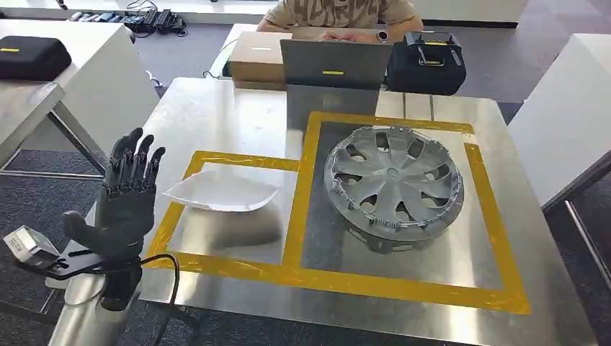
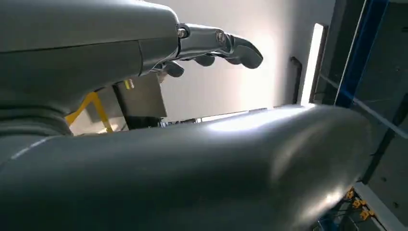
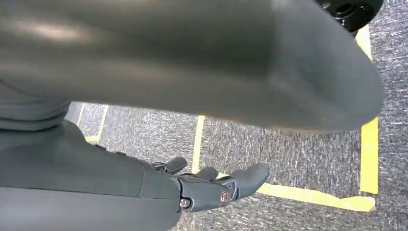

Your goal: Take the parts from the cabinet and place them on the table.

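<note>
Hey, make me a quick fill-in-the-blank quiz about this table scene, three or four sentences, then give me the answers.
1. The hubcap lies inside the larger outline of ____ tape on the table.
2. The white part lies in the smaller outline, between the hubcap and the robot's ____ hand.
3. That raised hand holds ____.
4. The right hand hangs over grey ____ marked with yellow lines.

Missing words: yellow; left; nothing; carpet

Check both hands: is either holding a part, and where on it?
Nothing is held. The left hand is raised, open, beside the table; the right hand hangs empty over the floor.
</note>
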